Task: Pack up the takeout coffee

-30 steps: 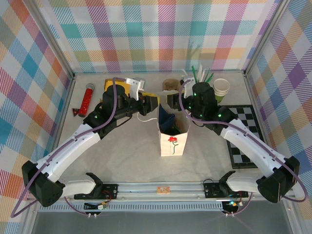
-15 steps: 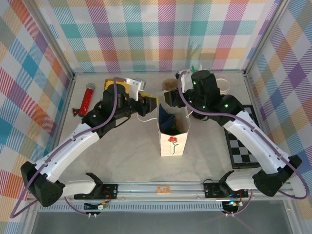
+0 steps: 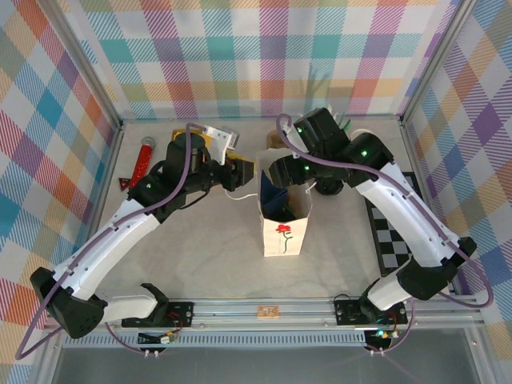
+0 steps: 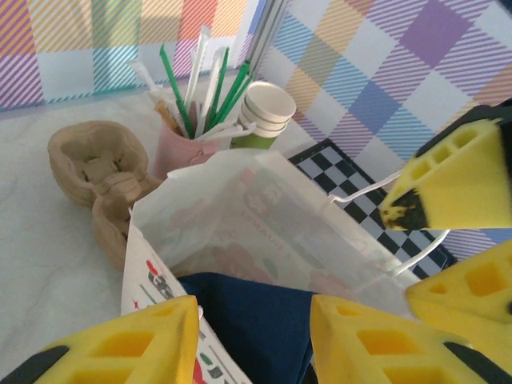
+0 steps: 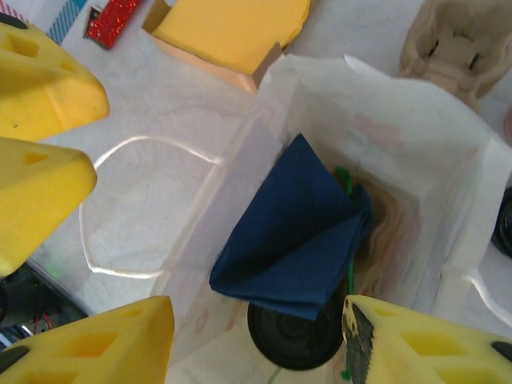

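**Ana:** Right arm's reared up since a second ago, hasn't it?

**Ben:** Yes. Its elbow has lifted and pushed toward 12 o'clock. The forearm now slopes back over the bag (image 3: pixel 286 232), coming in from the bag's 2 o'clock. The right end effector (image 5: pixel 256 342) hangs above the open mouth, pointing down into it.

**Ana:** Its fingers?

**Ben:** Spread wide, pinching nothing.

**Ana:** And the coffee?

**Ben:** Down inside the bag. From the right wrist, its black lid (image 5: pixel 292 340) shows between those fingertips. It is narrower than the gap and partly under a navy napkin (image 5: pixel 292 232).

**Ana:** Left arm?

**Ben:** Hardly shifted. It stretches from its base at 7 o'clock diagonally across the worktop (image 3: pixel 200 240), with the wrist turned toward 3 o'clock. The left end effector (image 4: pixel 256 340) sits just beside the bag's rim, at the bag's 10 o'clock.

**Ana:** Gripping the rim?

**Ben:** Not that I can see. Its fingers stand parted, and the napkin shows through the gap.

**Ana:** Bag upright?

**Ben:** Upright at mid-worktop, flower print facing 6 o'clock.
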Motion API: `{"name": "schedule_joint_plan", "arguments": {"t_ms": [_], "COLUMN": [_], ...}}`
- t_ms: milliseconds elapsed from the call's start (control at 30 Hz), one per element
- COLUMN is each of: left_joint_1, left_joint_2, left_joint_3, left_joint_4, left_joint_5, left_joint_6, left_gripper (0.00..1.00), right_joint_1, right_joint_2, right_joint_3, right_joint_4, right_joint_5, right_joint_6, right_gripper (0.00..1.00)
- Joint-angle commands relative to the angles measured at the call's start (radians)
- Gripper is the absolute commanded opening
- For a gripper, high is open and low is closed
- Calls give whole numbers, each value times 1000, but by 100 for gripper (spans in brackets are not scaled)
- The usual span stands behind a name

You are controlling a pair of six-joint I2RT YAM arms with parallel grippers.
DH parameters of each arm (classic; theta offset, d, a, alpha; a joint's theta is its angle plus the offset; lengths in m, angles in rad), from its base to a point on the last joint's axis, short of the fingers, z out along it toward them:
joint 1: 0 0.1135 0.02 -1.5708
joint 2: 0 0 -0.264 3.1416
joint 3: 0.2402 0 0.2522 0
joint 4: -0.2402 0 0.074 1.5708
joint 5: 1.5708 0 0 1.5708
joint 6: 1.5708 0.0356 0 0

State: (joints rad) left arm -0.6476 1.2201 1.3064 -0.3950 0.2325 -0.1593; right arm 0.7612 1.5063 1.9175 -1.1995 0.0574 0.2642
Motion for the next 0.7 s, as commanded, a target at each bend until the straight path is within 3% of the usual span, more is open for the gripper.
{"name": "schedule_joint_plan", "arguments": {"t_ms": [0, 200, 667], "left_joint_1": [-7, -7, -9], "left_joint_2": [17, 54, 122], "left_joint_3": [38, 76, 117], "left_joint_4": [-64, -133, -200], "left_joint_5": [-24, -29, -27], "left_joint_6": [33, 34, 16], "left_gripper": [44, 53, 54], "right_joint_1": [20, 32, 90], "right_joint_2": [12, 40, 177], "right_joint_3": [61, 141, 292], "right_joint_4": [-135, -219, -401], "right_joint_5": [13, 31, 98], "right_joint_6": [59, 72, 86], "right_gripper": [59, 59, 59]}}
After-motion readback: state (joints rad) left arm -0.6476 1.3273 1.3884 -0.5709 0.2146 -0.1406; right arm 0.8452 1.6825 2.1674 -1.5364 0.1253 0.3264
